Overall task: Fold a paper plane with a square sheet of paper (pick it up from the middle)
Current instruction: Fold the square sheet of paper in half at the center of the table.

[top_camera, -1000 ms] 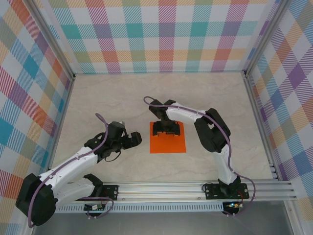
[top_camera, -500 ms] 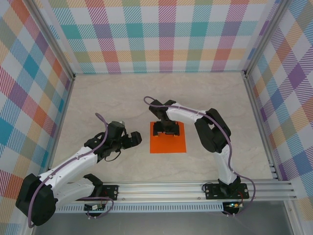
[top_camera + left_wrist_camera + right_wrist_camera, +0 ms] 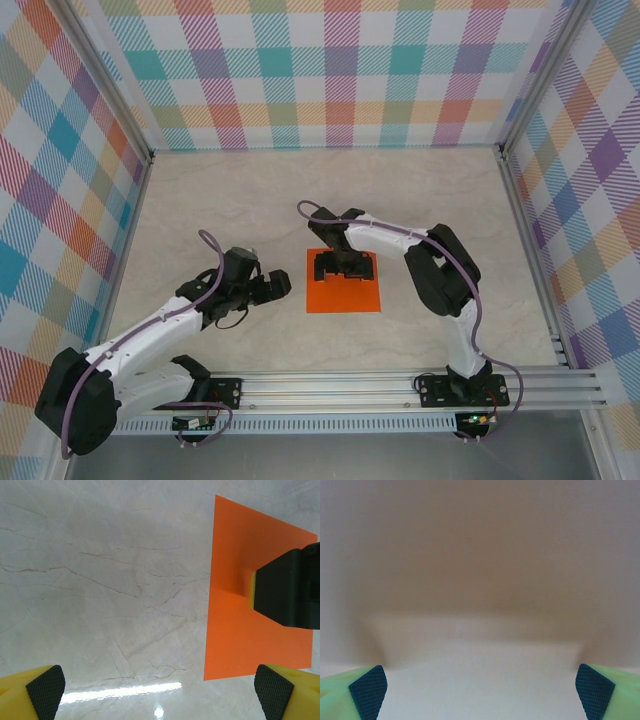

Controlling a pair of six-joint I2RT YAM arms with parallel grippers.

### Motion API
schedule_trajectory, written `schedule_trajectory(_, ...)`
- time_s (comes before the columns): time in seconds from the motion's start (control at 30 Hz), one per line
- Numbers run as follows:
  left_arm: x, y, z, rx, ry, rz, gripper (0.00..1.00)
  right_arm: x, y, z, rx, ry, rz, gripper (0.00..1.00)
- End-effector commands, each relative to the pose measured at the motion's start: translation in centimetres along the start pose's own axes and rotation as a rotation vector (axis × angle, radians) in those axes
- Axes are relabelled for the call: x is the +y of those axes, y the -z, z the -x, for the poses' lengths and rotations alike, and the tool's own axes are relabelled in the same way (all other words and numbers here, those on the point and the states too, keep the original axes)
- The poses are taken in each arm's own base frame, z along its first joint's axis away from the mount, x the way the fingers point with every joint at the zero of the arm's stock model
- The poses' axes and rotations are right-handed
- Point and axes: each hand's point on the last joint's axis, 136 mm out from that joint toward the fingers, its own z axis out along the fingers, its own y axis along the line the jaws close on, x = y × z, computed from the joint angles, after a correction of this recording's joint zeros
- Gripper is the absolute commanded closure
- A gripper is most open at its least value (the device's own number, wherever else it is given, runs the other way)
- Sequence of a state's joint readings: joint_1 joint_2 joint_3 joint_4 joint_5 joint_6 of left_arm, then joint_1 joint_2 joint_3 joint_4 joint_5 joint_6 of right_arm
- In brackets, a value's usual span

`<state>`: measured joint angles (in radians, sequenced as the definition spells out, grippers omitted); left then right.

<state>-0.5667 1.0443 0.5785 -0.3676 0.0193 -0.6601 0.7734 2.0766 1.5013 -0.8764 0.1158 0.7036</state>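
Both jaws stand wide: your right gripper [image 3: 343,268] spreads over the paper, and your left gripper [image 3: 280,287] gapes with nothing between its pads. The square sheet of paper [image 3: 345,293] lies flat and uncreased near the centre of the table [image 3: 230,200]. The right gripper sits low on its 12 o'clock half, apparently touching it. The left hovers just off its 9 o'clock edge. You have no fold made yet, so I judge every crease is left.

Flat, unfolded bright orange square sheet of paper [image 3: 345,296], middle of table [image 3: 230,200]
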Motion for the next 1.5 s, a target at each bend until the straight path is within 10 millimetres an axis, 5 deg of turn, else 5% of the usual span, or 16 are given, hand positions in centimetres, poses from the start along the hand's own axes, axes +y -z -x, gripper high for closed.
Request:
schedule_trajectory(0.0,-0.7,0.6,0.8,-0.004,-0.011,-0.017,0.0,-0.6,-2.4,-1.2,0.056,-0.014,-0.042,0.0)
schedule_trajectory(0.3,-0.5,0.5,0.7,-0.002,-0.011,-0.01,0.0,-1.4,-6.4,-4.2,0.149,-0.022,-0.079,0.03)
schedule_trajectory(0.57,-0.7,0.4,0.7,0.008,-0.018,-0.011,0.0,-1.6,-5.9,-3.7,0.132,-0.018,-0.096,0.18)
schedule_trajectory(0.7,-0.5,0.6,0.6,0.006,-0.019,-0.006,0.0,-0.5,-3.9,-2.7,0.097,0.012,-0.051,0.23)
schedule_trajectory(0.83,-0.6,0.7,0.7,0.002,-0.018,-0.008,0.0,1.6,-0.3,-1.1,0.019,0.025,0.083,0.4)
schedule_trajectory(1.07,-0.6,0.9,0.8,-0.003,-0.015,-0.007,0.0,1.9,3.1,-0.3,-0.036,0.007,0.165,0.65)
schedule_trajectory(1.47,-0.6,1.2,0.9,-0.012,-0.004,-0.011,0.0,3.3,9.2,-0.5,-0.085,-0.046,0.517,0.67)
